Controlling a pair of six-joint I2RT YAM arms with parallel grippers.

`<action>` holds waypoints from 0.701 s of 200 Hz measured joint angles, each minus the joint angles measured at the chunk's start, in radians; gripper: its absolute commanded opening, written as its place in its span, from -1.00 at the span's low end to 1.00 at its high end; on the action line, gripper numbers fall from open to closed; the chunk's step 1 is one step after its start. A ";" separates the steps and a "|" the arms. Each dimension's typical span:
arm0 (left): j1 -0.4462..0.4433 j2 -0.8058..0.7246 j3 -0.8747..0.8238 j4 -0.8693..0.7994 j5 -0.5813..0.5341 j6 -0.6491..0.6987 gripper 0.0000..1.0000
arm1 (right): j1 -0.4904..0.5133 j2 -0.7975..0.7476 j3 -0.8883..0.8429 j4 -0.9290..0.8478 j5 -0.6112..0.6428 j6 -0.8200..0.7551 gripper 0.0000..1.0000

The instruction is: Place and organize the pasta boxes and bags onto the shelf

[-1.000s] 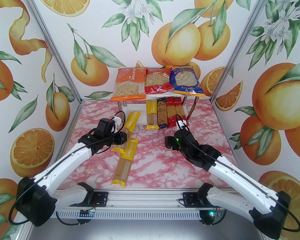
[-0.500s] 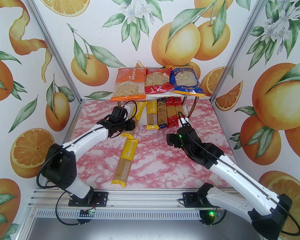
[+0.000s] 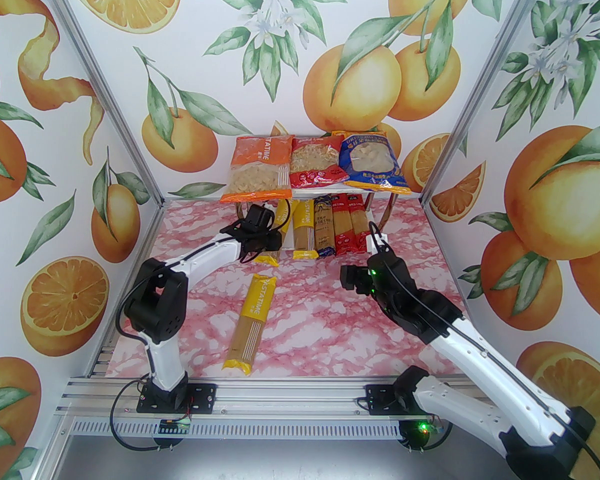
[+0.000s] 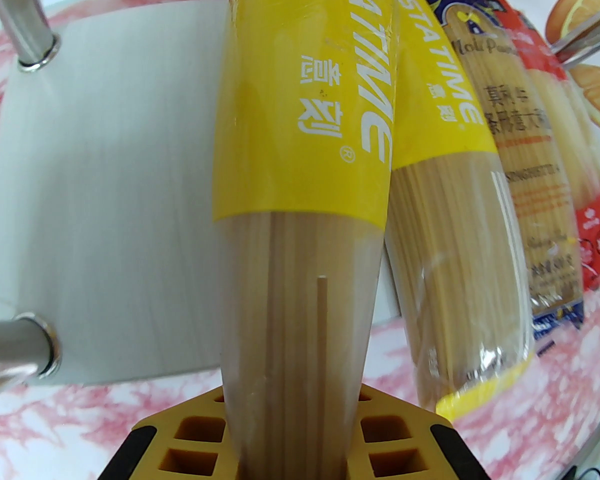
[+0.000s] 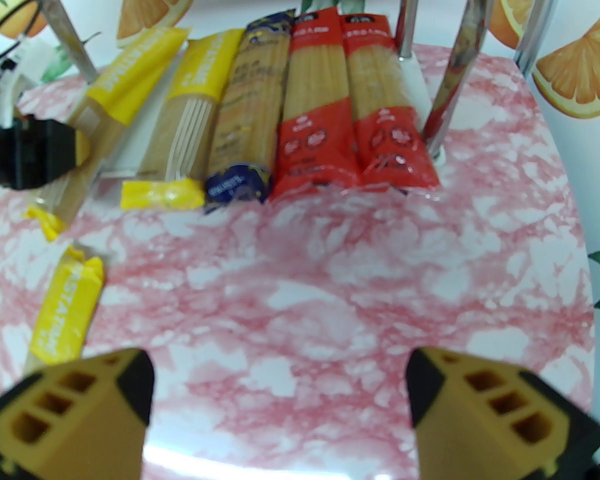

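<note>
The shelf (image 3: 325, 186) stands at the back, with orange (image 3: 256, 168), red (image 3: 315, 160) and blue (image 3: 371, 160) bags side by side on its top board. On the lower board (image 4: 105, 218) lie a yellow spaghetti pack (image 3: 304, 228), a dark blue one (image 3: 323, 225) and two red ones (image 3: 341, 223). My left gripper (image 3: 269, 242) is shut on another yellow pack (image 4: 300, 118), held lengthwise over the lower board, just left of the first yellow pack. A third yellow pack (image 3: 250, 323) lies on the table. My right gripper (image 5: 280, 403) hangs open and holds nothing, in front of the red packs (image 5: 315, 108).
Chrome shelf legs (image 5: 450, 83) stand right of the red packs, and another leg (image 4: 30, 28) stands left of the held pack. Bare white board lies left of the held pack. Printed walls close in the pink marble table (image 3: 330, 333) on three sides.
My left arm has swung forward and carried the yellow pack from the table onto the lower tier, beside the other yellow pack. The right arm has drifted slightly rightward, still open.
</note>
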 measured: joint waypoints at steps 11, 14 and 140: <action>-0.004 0.015 0.012 -0.009 -0.015 0.000 -1.00 | -0.006 -0.012 -0.002 -0.003 -0.002 -0.005 0.77; -0.005 0.019 0.014 -0.010 -0.019 0.000 -1.00 | -0.007 -0.016 -0.003 -0.004 -0.003 -0.006 0.77; -0.026 0.134 0.156 -0.037 -0.100 -0.041 -1.00 | -0.025 -0.077 -0.032 -0.045 -0.003 -0.019 0.79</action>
